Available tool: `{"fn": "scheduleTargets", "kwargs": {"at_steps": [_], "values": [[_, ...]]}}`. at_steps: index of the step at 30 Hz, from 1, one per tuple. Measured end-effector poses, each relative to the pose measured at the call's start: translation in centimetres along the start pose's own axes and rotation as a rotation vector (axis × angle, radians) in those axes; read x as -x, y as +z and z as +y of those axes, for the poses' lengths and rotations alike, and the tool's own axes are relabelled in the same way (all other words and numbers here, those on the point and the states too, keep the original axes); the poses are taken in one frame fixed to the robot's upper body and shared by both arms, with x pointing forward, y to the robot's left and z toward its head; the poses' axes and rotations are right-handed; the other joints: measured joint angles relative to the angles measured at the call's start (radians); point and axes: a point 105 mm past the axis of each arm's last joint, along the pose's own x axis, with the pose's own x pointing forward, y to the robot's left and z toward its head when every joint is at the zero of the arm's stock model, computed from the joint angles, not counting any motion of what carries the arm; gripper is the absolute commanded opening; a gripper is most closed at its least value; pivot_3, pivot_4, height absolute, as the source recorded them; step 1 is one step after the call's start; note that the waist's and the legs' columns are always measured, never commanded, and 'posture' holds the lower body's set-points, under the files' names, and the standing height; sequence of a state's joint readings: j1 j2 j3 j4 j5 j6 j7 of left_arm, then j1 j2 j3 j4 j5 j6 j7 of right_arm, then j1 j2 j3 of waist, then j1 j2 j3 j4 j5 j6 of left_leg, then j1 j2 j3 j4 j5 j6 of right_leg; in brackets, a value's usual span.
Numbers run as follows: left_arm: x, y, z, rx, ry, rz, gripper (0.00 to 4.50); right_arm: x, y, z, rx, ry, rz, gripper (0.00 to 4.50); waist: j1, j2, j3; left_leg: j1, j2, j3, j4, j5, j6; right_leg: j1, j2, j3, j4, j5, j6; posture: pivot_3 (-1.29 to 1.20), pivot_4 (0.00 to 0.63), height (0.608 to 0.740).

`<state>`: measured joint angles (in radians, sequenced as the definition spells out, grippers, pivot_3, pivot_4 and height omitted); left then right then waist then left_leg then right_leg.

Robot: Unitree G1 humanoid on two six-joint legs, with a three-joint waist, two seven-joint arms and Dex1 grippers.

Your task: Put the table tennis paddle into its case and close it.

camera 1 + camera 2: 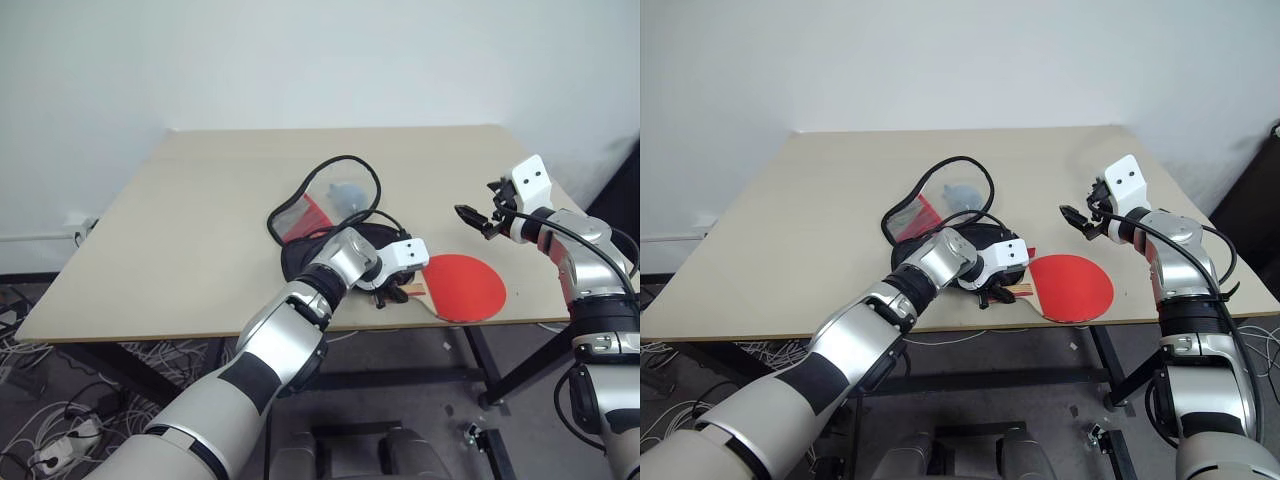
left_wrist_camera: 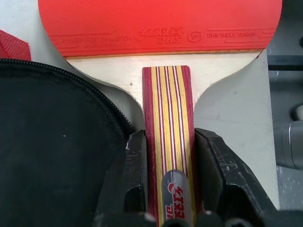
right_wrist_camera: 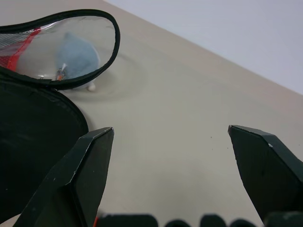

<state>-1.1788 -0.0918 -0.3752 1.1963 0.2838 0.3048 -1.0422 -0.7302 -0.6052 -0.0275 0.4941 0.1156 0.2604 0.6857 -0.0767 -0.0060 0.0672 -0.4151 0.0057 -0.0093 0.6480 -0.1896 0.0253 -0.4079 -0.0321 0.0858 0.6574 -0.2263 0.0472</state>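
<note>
Paddle [image 2: 161, 28] handle sits between left tool's [image 2: 169, 156] fingers.

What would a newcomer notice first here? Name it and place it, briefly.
The red table tennis paddle near the table's front edge, its striped handle between the left gripper's black fingers. Beside it to the left lies the black case, its clear flap standing open toward the table's middle. The right gripper hovers open above the table, holding nothing.
</note>
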Motion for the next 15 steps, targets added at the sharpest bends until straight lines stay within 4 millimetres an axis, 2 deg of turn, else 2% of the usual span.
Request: {"fn": "scheduleTargets", "kwargs": {"at_steps": [6, 15], "values": [[0.4, 1.1, -0.3, 0.045, -0.050, -0.091, 1.01, 0.0, 0.0, 0.0, 0.000, 0.000, 0.000, 4.21, 0.000, 0.000, 0.000, -0.001, 0.000, 0.000, 0.000, 0.000, 0.000, -0.001, 0.000, 0.000, 0.000, 0.000, 0.000, 0.00, 0.000, 0.740], [2.5, 2.3, 1.6, 0.077, 0.017, -0.172, 1.01, 0.0, 0.0, 0.0, 0.000, -0.001, 0.000, 4.21, 0.000, 0.000, 0.000, -0.001, 0.000, 0.000, 0.000, 0.000, 0.000, -0.001, 0.000, 0.000, 0.000, 0.000, 0.000, 0.00, 0.000, 0.740]]}}
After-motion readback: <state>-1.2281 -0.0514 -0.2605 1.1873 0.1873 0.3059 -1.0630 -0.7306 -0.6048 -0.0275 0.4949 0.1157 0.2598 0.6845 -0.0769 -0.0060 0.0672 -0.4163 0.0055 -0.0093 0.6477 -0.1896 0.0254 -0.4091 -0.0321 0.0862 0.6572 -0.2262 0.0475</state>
